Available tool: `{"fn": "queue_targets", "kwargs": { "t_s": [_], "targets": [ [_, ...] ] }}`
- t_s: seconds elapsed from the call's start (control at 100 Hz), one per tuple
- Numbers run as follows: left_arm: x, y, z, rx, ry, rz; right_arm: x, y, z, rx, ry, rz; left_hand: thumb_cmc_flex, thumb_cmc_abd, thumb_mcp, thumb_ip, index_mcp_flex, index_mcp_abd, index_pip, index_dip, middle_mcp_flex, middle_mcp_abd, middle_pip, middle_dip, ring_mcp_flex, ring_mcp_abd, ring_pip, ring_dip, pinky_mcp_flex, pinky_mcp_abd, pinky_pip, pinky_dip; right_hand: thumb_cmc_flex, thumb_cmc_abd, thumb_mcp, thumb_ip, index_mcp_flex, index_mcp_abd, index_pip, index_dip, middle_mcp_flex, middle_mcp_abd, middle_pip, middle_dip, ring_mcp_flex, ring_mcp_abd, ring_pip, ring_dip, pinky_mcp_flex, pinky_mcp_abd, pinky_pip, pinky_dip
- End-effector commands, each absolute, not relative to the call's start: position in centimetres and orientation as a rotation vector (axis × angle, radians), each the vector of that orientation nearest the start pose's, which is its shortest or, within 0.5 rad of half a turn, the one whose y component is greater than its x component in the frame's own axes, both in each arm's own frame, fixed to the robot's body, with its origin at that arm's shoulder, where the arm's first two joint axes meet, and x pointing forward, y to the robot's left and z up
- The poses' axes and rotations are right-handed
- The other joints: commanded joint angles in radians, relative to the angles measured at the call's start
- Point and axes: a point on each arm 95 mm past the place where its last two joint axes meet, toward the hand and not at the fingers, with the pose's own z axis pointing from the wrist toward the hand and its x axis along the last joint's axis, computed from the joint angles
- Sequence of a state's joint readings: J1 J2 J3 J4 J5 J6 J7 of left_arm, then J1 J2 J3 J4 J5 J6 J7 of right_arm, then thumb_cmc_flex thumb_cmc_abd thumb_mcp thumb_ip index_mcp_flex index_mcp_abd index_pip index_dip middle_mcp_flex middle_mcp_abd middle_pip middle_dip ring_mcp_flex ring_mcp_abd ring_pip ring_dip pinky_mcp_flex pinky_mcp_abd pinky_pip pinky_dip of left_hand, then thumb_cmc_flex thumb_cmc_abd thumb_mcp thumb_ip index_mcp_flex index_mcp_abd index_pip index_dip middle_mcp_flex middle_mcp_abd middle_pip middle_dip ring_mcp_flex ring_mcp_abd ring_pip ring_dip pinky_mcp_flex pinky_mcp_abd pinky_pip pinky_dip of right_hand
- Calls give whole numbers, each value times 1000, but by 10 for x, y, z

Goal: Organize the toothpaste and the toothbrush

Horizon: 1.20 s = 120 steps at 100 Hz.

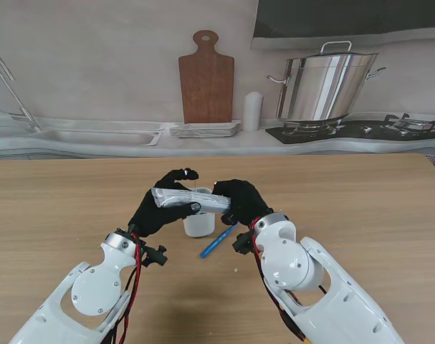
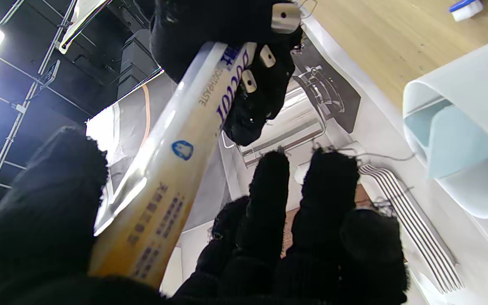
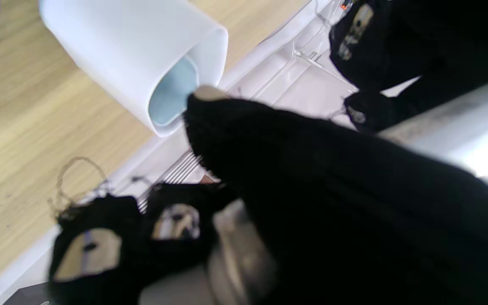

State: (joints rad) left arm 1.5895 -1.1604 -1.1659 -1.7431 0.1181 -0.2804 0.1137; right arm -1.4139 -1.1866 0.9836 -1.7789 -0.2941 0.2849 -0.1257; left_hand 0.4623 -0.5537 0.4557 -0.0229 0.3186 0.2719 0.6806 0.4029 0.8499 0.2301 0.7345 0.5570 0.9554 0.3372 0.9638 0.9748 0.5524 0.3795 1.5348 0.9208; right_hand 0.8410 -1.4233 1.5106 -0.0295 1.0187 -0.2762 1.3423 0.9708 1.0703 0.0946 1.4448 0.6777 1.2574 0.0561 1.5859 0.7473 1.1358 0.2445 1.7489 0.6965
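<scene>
While the right robot hand grips it and the left (image 1: 162, 208) closes around it, toothpaste tube (image 1: 190, 198) lies level: silvery, cream-labelled, purple lettering.

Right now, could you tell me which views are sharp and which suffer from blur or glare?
Stand view: evenly lit, sharp. Left wrist view: crisp print on the cream toothpaste tube, glare from a ceiling lamp. Right wrist view: black-gloved right hand smeared, white plastic cup soft.
</scene>
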Motion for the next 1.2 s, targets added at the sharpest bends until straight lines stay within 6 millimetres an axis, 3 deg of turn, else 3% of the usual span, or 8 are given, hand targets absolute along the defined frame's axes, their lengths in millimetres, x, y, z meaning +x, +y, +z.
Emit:
{"fn": "queue_targets", "kwargs": {
  "t_s": [0.0, 0.31, 0.47, 0.64, 0.86, 1.01, 1.14, 1.19],
  "targets": [
    [381, -69, -252, -1660, 838, -2556, 401, 119, -246, -2080, -1238, -2339, -24, 2, 31, -23, 29, -48, 71, 49, 77, -13, 51, 20, 80, 14, 61, -28, 85, -47, 108, -51, 2, 19, 59, -54, 40, -37, 169, 41, 23, 121, 87, 20, 53, -155, 53, -5, 15, -1, 34, -4],
    [386, -82, -241, -1604, 729, -2624, 393, 124, -257, -2027, -1287, -2299, 73, 70, 219, -4, 169, -136, 415, 303, 281, -34, 155, -25, 304, 1, 206, -102, 358, -90, 372, -301, -32, 44, 59, -120, -1, -29, 154, 32, 13, 128, 81, 23, 57, -145, 35, 19, 14, 4, 28, -14],
    [388, -86, -235, -1590, 689, -2637, 391, 126, -261, -2011, -1306, -2288, 263, 38, 193, -41, 192, -174, 639, 276, 388, -53, 240, -18, 313, -34, 430, -180, 516, -109, 495, -409, -67, 59, 59, -147, -26, -30, 134, 10, 9, 127, 76, 27, 59, -139, 17, 36, 12, 5, 22, -20],
    [389, -89, -231, -1592, 690, -2661, 390, 126, -262, -1999, -1318, -2282, 347, -83, 321, 14, 255, -133, 712, 337, 487, -75, 358, 10, 318, -156, 626, -249, 537, -218, 559, -299, -188, 169, 19, -226, -107, -32, 136, -158, -18, 126, 26, 64, 60, -108, -46, 32, 5, 25, -14, -56],
    [389, -90, -227, -1592, 768, -2669, 389, 125, -266, -1986, -1334, -2269, 432, -147, 446, 97, 270, -68, 734, 440, 501, -21, 437, 23, 317, -177, 694, -275, 546, -229, 559, -173, -288, 213, -50, -291, -215, -44, 103, -296, -91, 125, -56, 58, 7, -8, -158, -13, -26, 133, -121, -165],
    [391, -92, -222, -1590, 769, -2687, 388, 123, -268, -1984, -1325, -2275, 437, -138, 476, 122, 267, -42, 736, 492, 499, -12, 475, 12, 317, -192, 721, -282, 551, -236, 559, -105, -350, 231, -80, -318, -293, -9, 58, -517, -157, 163, -154, 29, -59, 87, -267, -29, -77, 128, -121, -198],
    [392, -91, -219, -1591, 770, -2688, 388, 120, -269, -1975, -1327, -2290, 441, -124, 469, 116, 257, -42, 733, 517, 490, -11, 483, 9, 317, -197, 720, -285, 551, -236, 559, -100, -446, 314, -104, -210, -340, 96, -53, -630, -236, 163, -246, -50, -98, 126, -320, -39, -105, 98, -100, -199],
    [393, -91, -218, -1592, 770, -2688, 387, 118, -269, -1972, -1328, -2295, 441, -123, 469, 116, 257, -42, 732, 521, 489, -11, 484, 9, 317, -198, 720, -286, 551, -236, 559, -99, -482, 361, -119, -120, -350, 122, -125, -526, -269, 164, -271, -111, -126, 128, -344, -47, -131, 101, -106, -197]
  ]
}}
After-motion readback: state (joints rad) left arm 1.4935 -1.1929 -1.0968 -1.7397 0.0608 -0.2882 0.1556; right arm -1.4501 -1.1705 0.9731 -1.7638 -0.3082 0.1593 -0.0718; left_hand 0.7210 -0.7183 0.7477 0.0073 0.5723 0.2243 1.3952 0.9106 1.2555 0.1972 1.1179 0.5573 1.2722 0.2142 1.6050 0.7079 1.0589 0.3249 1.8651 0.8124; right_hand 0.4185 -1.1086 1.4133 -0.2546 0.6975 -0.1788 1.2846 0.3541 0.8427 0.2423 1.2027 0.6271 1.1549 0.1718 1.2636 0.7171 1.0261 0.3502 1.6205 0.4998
